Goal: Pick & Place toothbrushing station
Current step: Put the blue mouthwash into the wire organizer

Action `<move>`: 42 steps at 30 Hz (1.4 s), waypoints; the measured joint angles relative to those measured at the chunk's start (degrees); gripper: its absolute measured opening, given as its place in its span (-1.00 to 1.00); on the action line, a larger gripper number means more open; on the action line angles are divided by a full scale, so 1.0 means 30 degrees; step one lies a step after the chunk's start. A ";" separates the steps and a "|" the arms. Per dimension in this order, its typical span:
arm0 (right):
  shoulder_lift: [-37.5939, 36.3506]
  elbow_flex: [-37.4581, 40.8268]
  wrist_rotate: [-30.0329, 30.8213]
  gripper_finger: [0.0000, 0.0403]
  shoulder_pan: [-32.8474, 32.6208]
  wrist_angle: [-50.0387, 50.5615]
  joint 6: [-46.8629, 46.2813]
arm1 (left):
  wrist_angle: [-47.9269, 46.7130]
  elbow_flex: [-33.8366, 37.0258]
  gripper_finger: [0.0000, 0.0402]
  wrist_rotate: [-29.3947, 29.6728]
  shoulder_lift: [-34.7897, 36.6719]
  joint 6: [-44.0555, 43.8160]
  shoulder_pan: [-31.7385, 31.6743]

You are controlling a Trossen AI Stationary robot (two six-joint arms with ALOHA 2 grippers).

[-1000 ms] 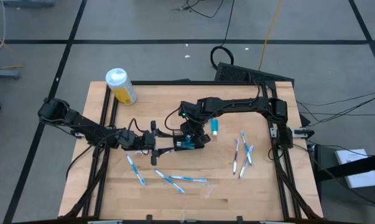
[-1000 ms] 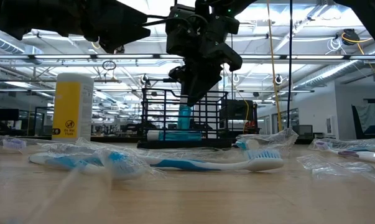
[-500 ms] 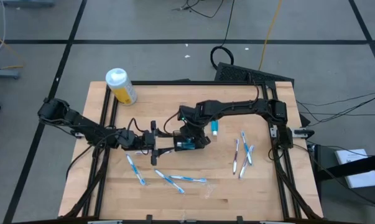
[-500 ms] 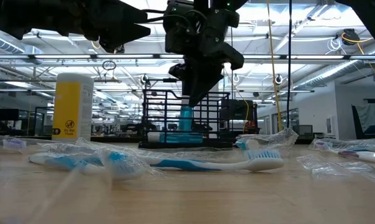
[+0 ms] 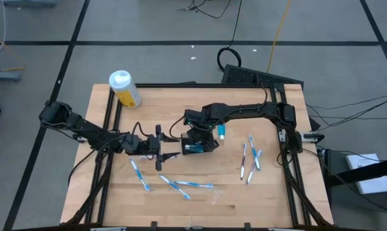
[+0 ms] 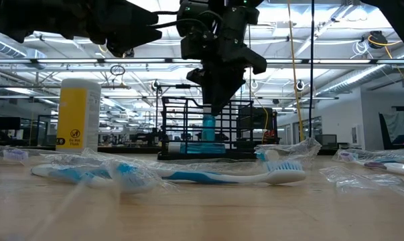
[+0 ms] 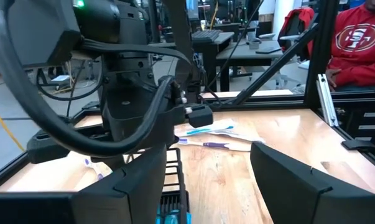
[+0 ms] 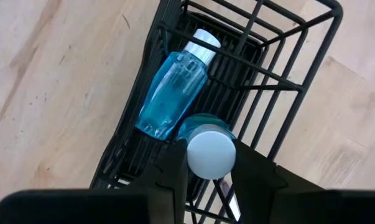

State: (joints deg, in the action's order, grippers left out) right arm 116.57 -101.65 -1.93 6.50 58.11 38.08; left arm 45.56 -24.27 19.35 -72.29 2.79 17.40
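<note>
1. The right gripper [image 8: 203, 163] is pinching a teal tube [image 8: 207, 147] upright, cap up, over the basket [image 5: 194, 147].
2. Another tube [image 8: 171, 93] is lying inside (already delivered, probably).
3. The left gripper [image 5: 171, 153], jaws spread, is waiting beside the basket, toothbrushes [image 5: 177, 185] lying scattered.

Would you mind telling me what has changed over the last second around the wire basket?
In the low view the black wire basket and the right gripper above it have shifted slightly rightwards together. The gripper still holds an upright teal tube inside the basket, beside a second tube lying flat. The left gripper, the yellow bottle and the scattered toothbrushes stayed as they were.
</note>
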 joint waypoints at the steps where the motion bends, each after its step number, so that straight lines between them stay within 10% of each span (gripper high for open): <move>1: -0.0003 0.0000 0.0020 -0.56 0.0007 0.0000 0.0001 | 0.0000 0.0000 0.20 0.0000 0.0000 0.0042 0.0003; 42: -0.0018 -0.1471 -0.0005 -0.56 0.0557 0.1177 -0.0325 | -0.0329 0.0007 0.20 0.0007 0.0000 -0.0024 0.0003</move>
State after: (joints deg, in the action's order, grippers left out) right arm 116.52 -106.06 -1.95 8.17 61.64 37.10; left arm 44.57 -24.25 19.38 -72.29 2.72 17.41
